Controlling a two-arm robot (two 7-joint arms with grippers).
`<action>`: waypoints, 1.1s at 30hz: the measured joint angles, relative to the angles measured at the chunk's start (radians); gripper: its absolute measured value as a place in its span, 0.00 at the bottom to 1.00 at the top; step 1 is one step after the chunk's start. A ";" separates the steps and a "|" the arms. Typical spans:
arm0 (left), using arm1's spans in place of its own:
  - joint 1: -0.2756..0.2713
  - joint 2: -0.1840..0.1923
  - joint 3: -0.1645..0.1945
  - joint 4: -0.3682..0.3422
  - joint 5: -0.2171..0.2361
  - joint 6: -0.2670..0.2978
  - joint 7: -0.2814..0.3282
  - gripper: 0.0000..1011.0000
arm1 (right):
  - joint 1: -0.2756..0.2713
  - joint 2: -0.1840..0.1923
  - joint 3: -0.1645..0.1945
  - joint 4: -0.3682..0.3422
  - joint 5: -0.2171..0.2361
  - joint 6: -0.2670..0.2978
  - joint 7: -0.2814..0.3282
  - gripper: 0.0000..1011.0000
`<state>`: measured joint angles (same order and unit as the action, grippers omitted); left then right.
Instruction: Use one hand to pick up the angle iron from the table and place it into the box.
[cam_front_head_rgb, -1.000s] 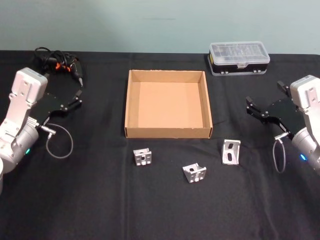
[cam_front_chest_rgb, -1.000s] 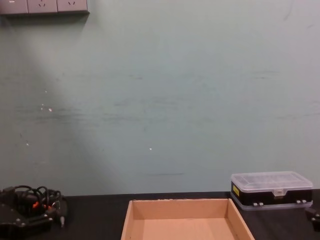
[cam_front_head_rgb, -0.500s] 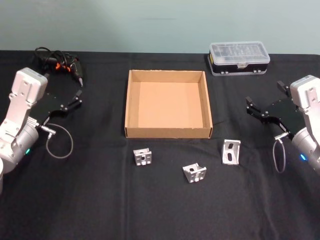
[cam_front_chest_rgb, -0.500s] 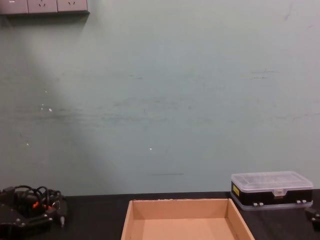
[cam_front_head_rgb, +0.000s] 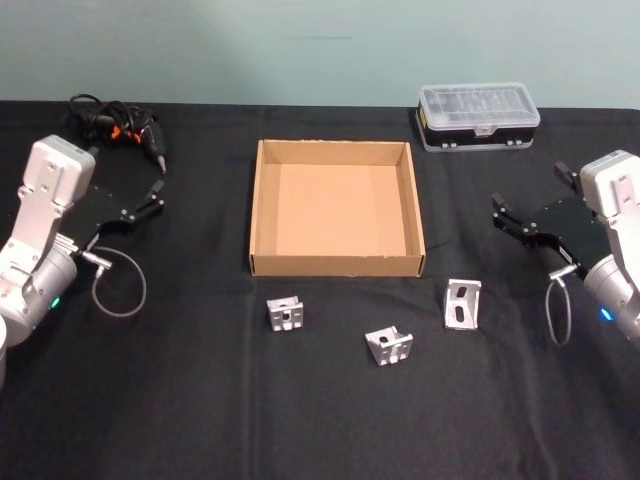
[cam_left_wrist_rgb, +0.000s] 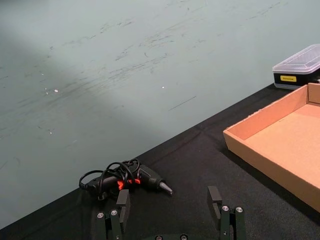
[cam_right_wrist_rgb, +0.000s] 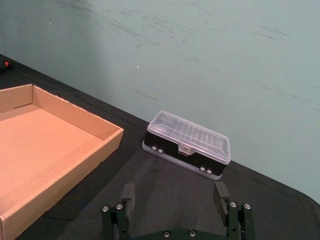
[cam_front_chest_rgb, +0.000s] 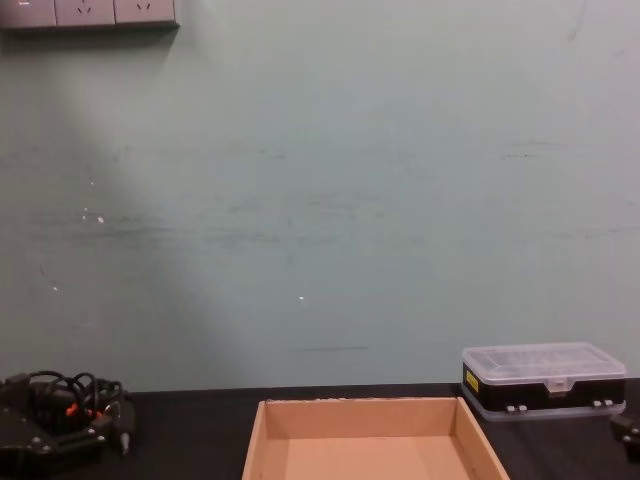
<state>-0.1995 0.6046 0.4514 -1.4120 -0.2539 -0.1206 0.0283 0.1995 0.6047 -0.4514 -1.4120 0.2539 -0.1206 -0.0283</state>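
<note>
Head view: left tool (cam_front_head_rgb: 125, 185) and right tool (cam_front_head_rgb: 530, 192) hover spread at either side of the worktop (cam_front_head_rgb: 320, 430). Three angle irons (cam_front_head_rgb: 388, 345) sit before the box (cam_front_head_rgb: 336, 265); the upright angle iron (cam_front_head_rgb: 463, 303) risks toppling if nudged.

Soft, even light falls from above. The wall (cam_left_wrist_rgb: 150, 60) beyond the left fingers (cam_left_wrist_rgb: 123, 204) shows a dim slanting shadow. The black surface (cam_front_head_rgb: 320, 420) looks dark.
</note>
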 joint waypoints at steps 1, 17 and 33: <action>0.000 0.000 0.000 0.000 0.000 0.000 0.000 1.00 | 0.000 0.000 0.000 0.000 0.000 0.000 0.000 0.99; 0.000 0.000 0.000 0.000 0.000 0.000 0.000 1.00 | -0.006 0.006 0.007 -0.009 0.009 -0.005 0.020 0.99; 0.000 0.000 0.000 0.000 0.000 0.000 0.000 1.00 | -0.074 0.177 0.094 -0.107 0.233 0.036 0.417 0.99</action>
<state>-0.1996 0.6047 0.4514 -1.4120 -0.2539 -0.1206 0.0283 0.1251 0.7817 -0.3575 -1.5194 0.4868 -0.0842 0.3883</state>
